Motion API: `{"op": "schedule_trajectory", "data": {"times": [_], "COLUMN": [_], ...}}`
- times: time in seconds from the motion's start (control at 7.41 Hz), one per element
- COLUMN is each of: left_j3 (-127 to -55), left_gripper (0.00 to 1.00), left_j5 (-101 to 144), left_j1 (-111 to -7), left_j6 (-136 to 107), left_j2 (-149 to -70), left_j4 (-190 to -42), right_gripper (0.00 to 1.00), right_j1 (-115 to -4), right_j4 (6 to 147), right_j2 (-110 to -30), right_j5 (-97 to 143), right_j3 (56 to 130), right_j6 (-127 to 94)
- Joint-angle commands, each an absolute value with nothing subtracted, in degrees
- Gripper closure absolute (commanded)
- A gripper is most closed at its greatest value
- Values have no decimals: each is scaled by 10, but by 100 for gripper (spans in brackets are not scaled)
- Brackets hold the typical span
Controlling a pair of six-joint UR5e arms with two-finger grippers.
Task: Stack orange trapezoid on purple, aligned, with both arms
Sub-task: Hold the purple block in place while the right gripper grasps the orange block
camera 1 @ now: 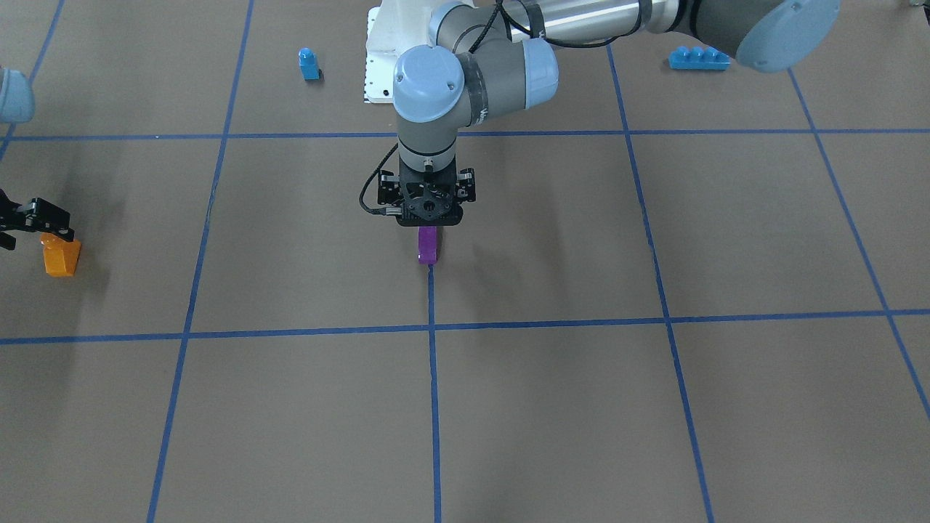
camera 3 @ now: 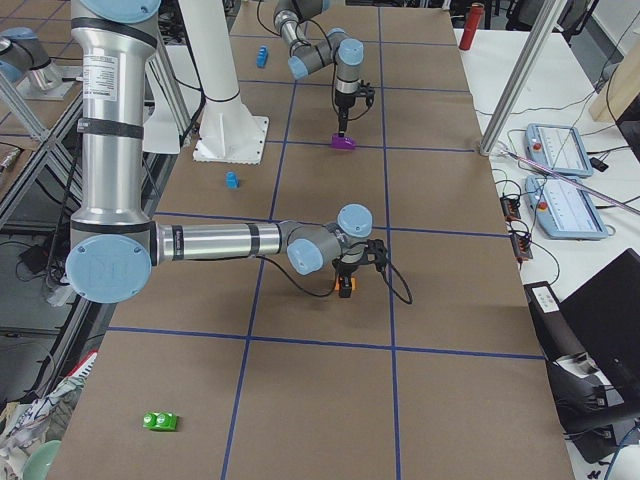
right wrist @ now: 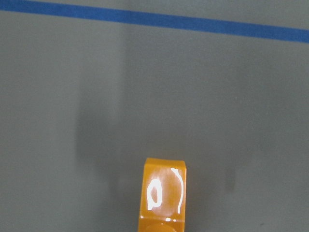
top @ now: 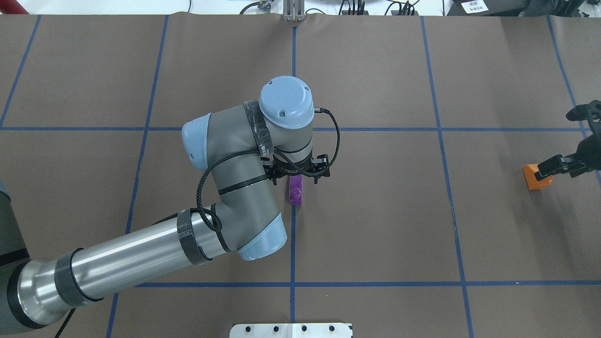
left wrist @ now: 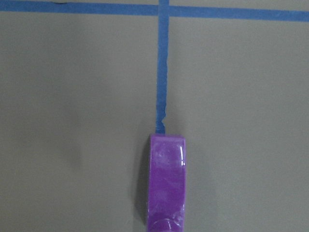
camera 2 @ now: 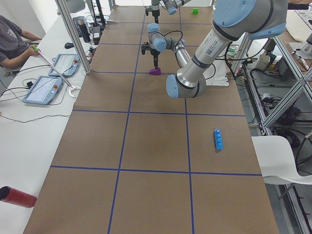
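The left arm (top: 235,188) bends in over the middle of the table (camera 1: 581,407) with the left gripper (camera 1: 429,221) pointing straight down. The purple (camera 1: 428,245) lies directly under its jaws and looks to rest on the brown paper. One end is tucked beneath the black body and the other pokes out on the side away from the robot. That outer end sits right on the tip of a blue tape line (camera 1: 434,378), which runs on away from the jaws. The wrist camera shows only the block, but the jaws stand wide open and do not have hold of it.

Well off to the robot's right of those jaws, the right arm (camera 3: 220,243) reaches out low and the right gripper (camera 3: 347,272) also points down. The orange trapezoid (camera 1: 61,258) is just below its jaws, glossy, with its slanted face catching the light. The jaws are open and merely over it, and it still rests on the paper. The two blocks are well apart.

Behind the left jaws, toward the robot's white base plate (camera 1: 378,65), a small blue block (camera 1: 309,64) stands on the robot's right side. A long blue brick (camera 1: 697,58) lies on its left, both far from either gripper. A green block (camera 3: 160,421) sits well beyond the right jaws at the table's end
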State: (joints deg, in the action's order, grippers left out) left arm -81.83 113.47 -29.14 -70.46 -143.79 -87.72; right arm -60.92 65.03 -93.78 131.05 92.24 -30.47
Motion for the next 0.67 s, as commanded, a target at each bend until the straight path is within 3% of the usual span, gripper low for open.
{"op": "schedule_trajectory", "data": {"times": [0.0, 0.13, 0.27, 0.4, 0.54], "left_j3": [-819, -820, -823, -824, -827], "left_gripper": [0, 0, 0, 0, 0], "left_j5": [1135, 1135, 1135, 1135, 1135], "left_j1": [-292, -292, -293, -293, -294], "left_j6": [-713, -715, -716, -716, -716], "left_j2": [-1437, -1437, -1437, -1437, -1436], "left_j4": [-877, -877, -877, -877, -877], "right_gripper": [2, 2, 11, 41, 99], "right_j1": [-592, -580, -576, -576, -576], "right_j4": [642, 633, 634, 634, 638], "right_j2": [-935, -934, -930, -920, -895], "right_j5": [1309, 1292, 1277, 1277, 1287], "right_j3": [899, 892, 889, 878, 866], "right_j6": [-305, -305, -305, -307, -314]}}
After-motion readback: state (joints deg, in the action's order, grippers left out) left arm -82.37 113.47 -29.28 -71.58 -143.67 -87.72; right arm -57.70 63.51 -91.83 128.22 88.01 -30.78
